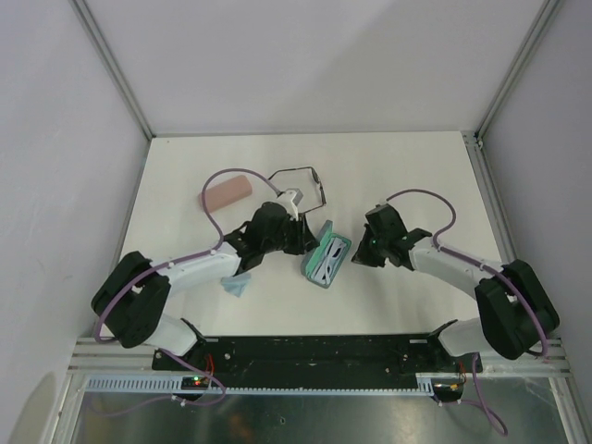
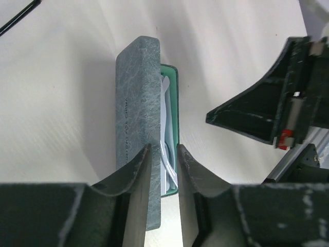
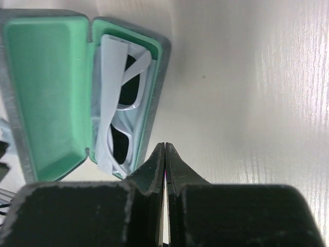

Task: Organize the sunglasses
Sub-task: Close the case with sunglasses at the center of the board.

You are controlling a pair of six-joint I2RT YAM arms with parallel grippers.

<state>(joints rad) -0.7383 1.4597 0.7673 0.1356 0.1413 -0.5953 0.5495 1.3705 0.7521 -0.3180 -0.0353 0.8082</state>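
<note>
Lid [image 2: 134, 113] of the blue-grey case [image 3: 154, 87] stands on edge, its long axis running straight away from the left gripper [image 2: 164, 150], whose fingers are slightly parted astride its near end and do not look clamped on it. The white sunglasses [image 3: 115, 110] lie folded inside, on the side toward the right arm, so closing likely means tipping the lid that way. The right gripper [image 3: 164, 146], pinched tight on nothing, sits just beside the case's outer wall.

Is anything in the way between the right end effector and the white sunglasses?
Only the side wall of the blue-grey case. The white sunglasses lie inside it, and the shut right end effector sits just outside its rim. The lid is folded open, so nothing covers them from above.
</note>
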